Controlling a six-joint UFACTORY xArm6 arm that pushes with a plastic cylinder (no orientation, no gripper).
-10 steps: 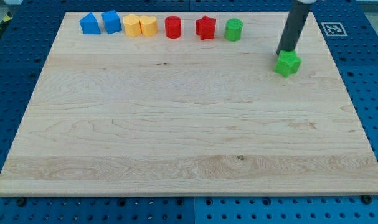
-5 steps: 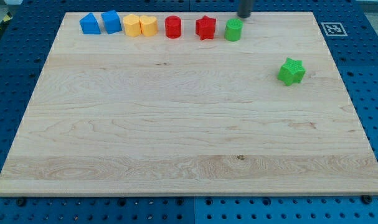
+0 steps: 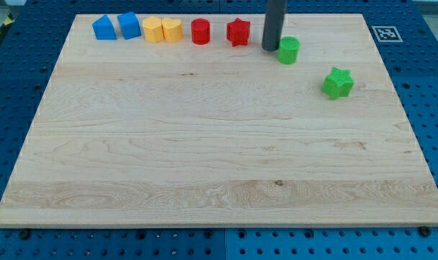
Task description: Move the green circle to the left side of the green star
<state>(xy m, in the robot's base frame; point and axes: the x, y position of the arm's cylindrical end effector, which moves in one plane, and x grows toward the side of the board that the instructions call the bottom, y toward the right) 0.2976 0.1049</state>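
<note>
Now my tip [image 3: 270,48] sits on the wooden board [image 3: 204,159] near the view's top, touching the left side of the green circle [image 3: 288,50]. No gripper on this arm, just the dark rod, so nothing to call open or closed. Green circle lies up and to the view's left of the green star [image 3: 338,82], near it but apart, not level with it. Green star sits toward the view's right, well below the top row.

Top row, view's left to right: blue block [image 3: 103,27] and second blue block [image 3: 129,25] just beside each other, two yellow blocks [image 3: 154,29] [image 3: 172,29] touching, red circle [image 3: 200,32], red star [image 3: 238,32]. Rod stands just right of the red star. White marker tag [image 3: 387,33] sits on the blue pegboard [image 3: 428,87] off the board's top right corner.
</note>
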